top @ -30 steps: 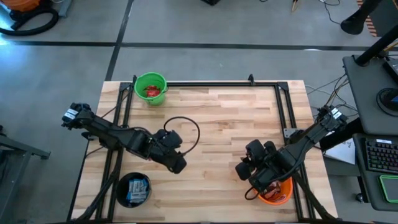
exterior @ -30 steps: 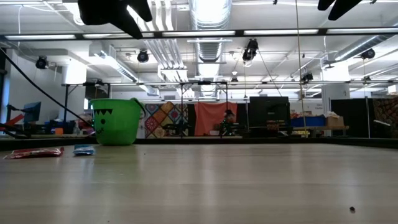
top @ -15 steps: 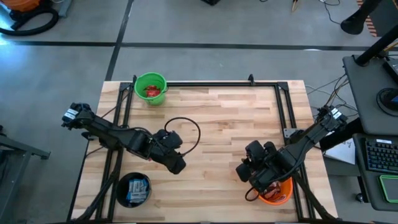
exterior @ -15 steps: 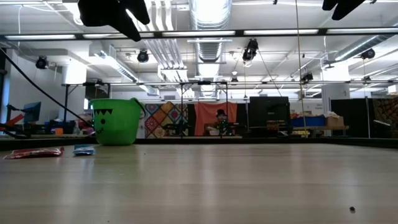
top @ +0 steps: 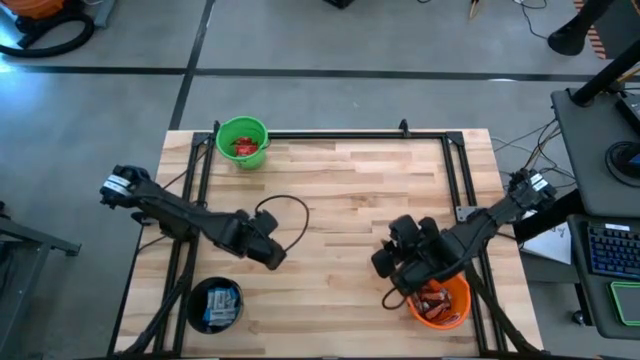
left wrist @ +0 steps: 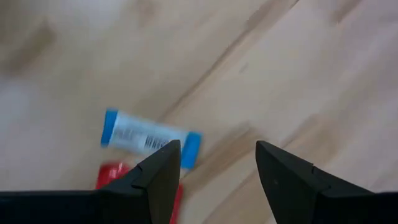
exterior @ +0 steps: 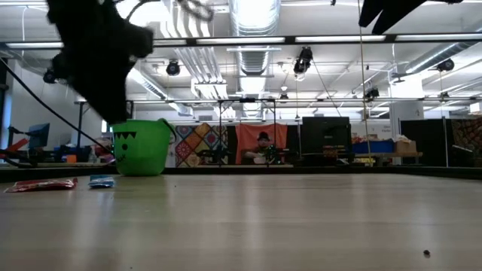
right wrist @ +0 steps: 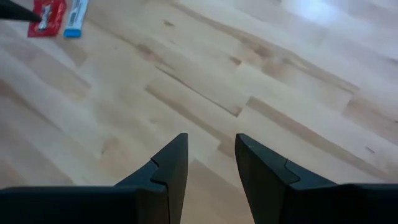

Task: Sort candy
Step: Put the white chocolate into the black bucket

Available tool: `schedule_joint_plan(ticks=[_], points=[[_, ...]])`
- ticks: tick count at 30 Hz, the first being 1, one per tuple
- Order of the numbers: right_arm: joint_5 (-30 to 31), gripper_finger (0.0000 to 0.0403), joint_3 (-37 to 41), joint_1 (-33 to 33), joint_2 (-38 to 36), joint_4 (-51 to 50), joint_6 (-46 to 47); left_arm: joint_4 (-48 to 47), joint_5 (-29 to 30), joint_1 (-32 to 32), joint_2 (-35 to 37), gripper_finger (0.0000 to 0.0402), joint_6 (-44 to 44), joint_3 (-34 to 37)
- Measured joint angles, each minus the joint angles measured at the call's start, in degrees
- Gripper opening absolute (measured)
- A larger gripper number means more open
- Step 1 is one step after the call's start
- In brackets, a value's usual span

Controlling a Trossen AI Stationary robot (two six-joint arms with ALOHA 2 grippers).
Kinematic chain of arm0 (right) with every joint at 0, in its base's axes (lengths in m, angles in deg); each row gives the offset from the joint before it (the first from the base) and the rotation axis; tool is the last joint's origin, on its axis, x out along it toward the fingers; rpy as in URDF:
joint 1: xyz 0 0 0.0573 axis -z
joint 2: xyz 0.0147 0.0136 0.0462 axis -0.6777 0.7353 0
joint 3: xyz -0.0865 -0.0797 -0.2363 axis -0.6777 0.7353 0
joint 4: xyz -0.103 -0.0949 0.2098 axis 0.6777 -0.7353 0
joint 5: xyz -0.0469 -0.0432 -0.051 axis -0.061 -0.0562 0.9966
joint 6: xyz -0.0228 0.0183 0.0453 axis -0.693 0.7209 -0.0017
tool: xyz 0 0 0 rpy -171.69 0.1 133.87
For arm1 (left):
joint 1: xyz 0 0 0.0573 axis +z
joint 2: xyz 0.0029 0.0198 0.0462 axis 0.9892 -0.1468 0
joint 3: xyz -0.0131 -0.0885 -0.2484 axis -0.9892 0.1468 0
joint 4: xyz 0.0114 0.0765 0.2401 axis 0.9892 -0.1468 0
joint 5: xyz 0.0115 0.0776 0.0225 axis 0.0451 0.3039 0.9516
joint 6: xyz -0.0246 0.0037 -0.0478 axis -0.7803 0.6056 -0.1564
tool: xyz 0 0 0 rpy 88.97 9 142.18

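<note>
High view first: a wooden table [top: 350,190] is seen from straight above, with both dark arms reaching in over it. Three buckets are parked on it. A green bucket [top: 242,142] sits at the far edge with red candy inside, a black bucket [top: 214,303] is at the near left corner with blue-and-white packets in it, and an orange bucket [top: 440,303] is at the near right, red packets showing inside.

The left gripper [top: 268,252] is held over the left-centre of the table, just up from the black bucket. Its fingers [left wrist: 163,168] are spread apart with nothing between them, and wood and the end of a packet are seen through the gap. The right gripper [top: 385,264] hangs just beside the orange bucket, fingers [right wrist: 171,163] also parted and empty.

Two loose candies are left lying side by side on the wood under the left gripper: a blue-and-white packet [left wrist: 149,138] and a red packet [left wrist: 115,174], touching or nearly so. Both are also caught flat on the table in the low view.
</note>
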Motion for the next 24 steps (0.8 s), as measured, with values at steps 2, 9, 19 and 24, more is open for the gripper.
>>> schedule_joint_plan(ticks=[2,9,19,24], points=[[0.0,0.0125,0.0,1.0,0.0,0.0,-0.6,0.3,-1.0,0.0,0.0,0.0191,-4.6,3.0],[-0.1,0.0125,0.0,3.3,0.0,0.0,-2.1,1.5,0.5,0.1,0.1,0.0191,-16.9,9.3],[-6.0,0.0125,0.0,5.0,0.0,-0.1,-6.5,1.7,1.9,1.7,0.1,0.0203,-27.7,11.2],[-6.2,0.0125,0.0,5.0,-0.1,-0.2,-10.4,4.8,1.3,2.1,0.1,0.0203,-34.8,11.3]])
